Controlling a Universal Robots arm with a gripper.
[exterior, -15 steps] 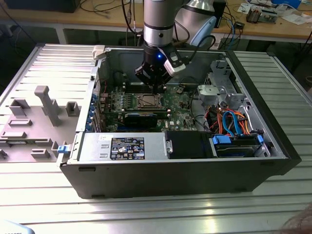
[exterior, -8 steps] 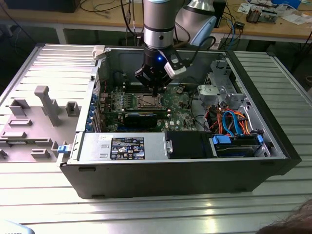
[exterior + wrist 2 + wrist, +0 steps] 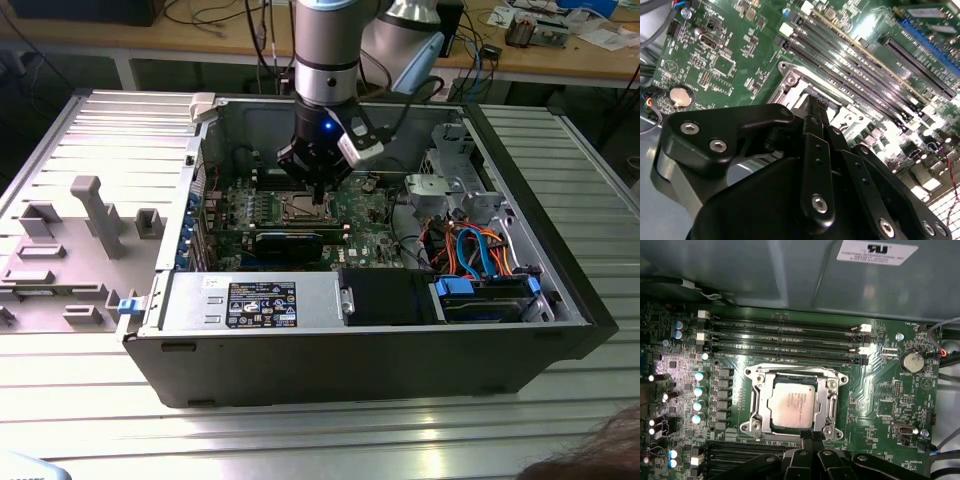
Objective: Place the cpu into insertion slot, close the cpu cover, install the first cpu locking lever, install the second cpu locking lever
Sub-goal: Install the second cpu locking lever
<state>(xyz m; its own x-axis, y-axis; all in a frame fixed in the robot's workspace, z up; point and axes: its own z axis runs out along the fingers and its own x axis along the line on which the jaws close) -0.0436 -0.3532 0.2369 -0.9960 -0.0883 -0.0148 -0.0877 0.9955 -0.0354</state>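
The arm reaches down into the open computer case (image 3: 560,300), which lies on its side on the slatted metal bench (image 3: 300,430), so the green motherboard (image 3: 365,215) faces up and the gripper (image 3: 318,190) can come at it from straight above. In the exterior view the gripper hangs right over the socket, in the middle of the board.

In the first wrist view the cpu (image 3: 792,405) lies flat inside the insertion slot (image 3: 756,402), silvery top up, squarely seated within the metal rim. The cpu cover (image 3: 792,374) looks already down around it, a thin frame whose window leaves the chip's top showing, though I cannot be sure it is fully latched. The gripper (image 3: 812,436) sits at the socket's edge, just beside the cover's frame, apparently touching or nearly touching it there; that would fit work on the cover or a locking lever, judged from its place alone. The jaws look pressed together into one narrow black tip, with nothing visibly pinched between them.

In the second wrist view the same black tip (image 3: 816,107) points down at the socket's rim (image 3: 790,80), with the long memory slots (image 3: 865,65) running just beyond.

Writing: a white label (image 3: 877,252) on the case wall and a dark label (image 3: 262,303) on the power supply carry print; I do not read it off. The faint marks on the chip's top are too small to make out.
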